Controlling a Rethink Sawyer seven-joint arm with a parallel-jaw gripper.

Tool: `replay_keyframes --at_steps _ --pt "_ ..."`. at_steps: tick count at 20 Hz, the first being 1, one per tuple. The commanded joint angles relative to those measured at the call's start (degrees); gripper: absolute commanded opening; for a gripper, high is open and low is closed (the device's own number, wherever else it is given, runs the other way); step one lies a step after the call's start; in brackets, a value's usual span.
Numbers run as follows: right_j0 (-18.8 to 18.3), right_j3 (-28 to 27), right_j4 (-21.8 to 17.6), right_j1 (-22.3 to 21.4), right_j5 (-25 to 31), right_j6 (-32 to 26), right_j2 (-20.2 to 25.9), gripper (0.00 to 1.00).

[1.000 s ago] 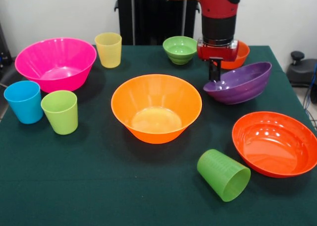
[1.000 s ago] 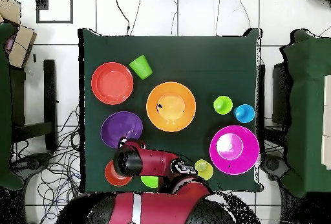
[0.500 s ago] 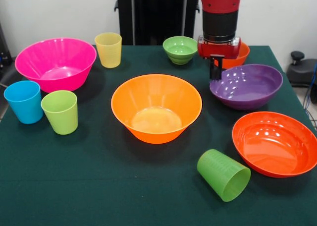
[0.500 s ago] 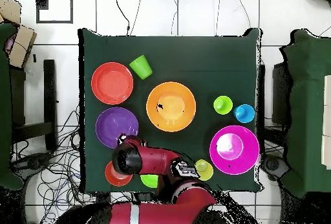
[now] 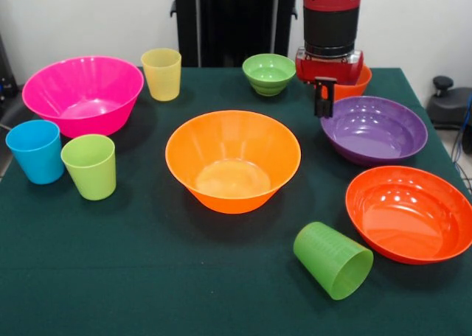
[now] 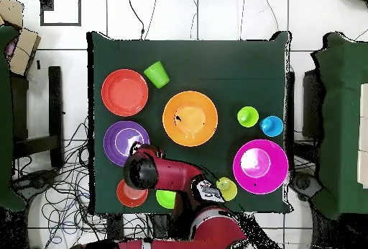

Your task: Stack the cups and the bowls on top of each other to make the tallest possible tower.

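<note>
My gripper (image 5: 323,100) hangs at the left rim of the purple bowl (image 5: 375,128), which sits level on the green cloth. In the overhead view the arm covers the gripper beside that purple bowl (image 6: 122,142). The large orange bowl (image 5: 233,159) stands mid-table. A pink bowl (image 5: 82,93), yellow cup (image 5: 161,74), blue cup (image 5: 35,150) and lime cup (image 5: 89,166) are on the left. The small green bowl (image 5: 268,73) and small orange bowl (image 5: 354,85) sit at the back. The red-orange bowl (image 5: 409,213) is front right. A darker green cup (image 5: 333,260) lies on its side. No tower is in view.
The table edge (image 5: 413,82) runs close to the right of the purple bowl. Cables and other green-covered tables are beside the table in the overhead view.
The purple bowl was tilted up at my gripper; it has dropped level and shifted right in the front view. The gripper rose slightly.
</note>
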Motion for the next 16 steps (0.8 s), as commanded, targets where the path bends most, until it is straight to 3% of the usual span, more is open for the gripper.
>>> replay_keyframes --at_steps 1,6,7,16 --pt "-0.9 -4.0 3.8 -0.4 5.3 9.9 3.8 0.00" --pt "-0.2 -4.6 4.7 -0.2 4.9 9.9 3.2 0.00" --pt "-0.1 -4.7 5.0 -0.1 4.8 9.7 3.1 1.00" --pt "-0.3 -3.4 4.7 0.0 3.4 9.7 3.8 1.00"
